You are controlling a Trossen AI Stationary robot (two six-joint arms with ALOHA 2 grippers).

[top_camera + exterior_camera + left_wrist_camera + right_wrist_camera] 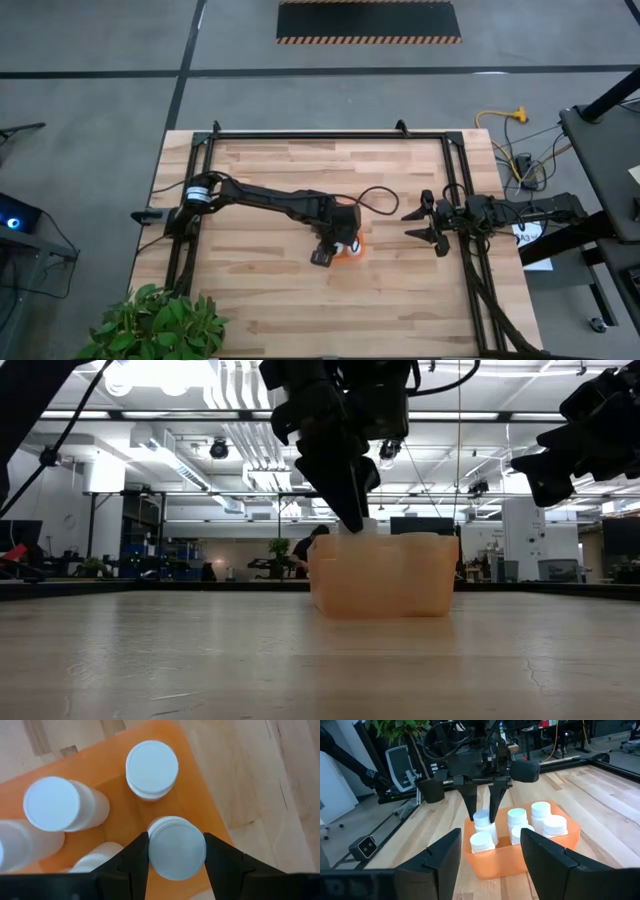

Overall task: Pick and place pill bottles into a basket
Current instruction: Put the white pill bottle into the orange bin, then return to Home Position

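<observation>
Six pill bottles (517,817) are held upright in the basket (495,859); one bottle (176,848) is clamped by the left fingers (134,855); the right fingers (445,851) are kept apart, empty.

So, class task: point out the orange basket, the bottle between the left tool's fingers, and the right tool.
Orange basket (500,861): right wrist view, near wall.
Held bottle (177,848): left wrist view, cap top.
Right tool (440,232): high view, between fingertips.
</observation>
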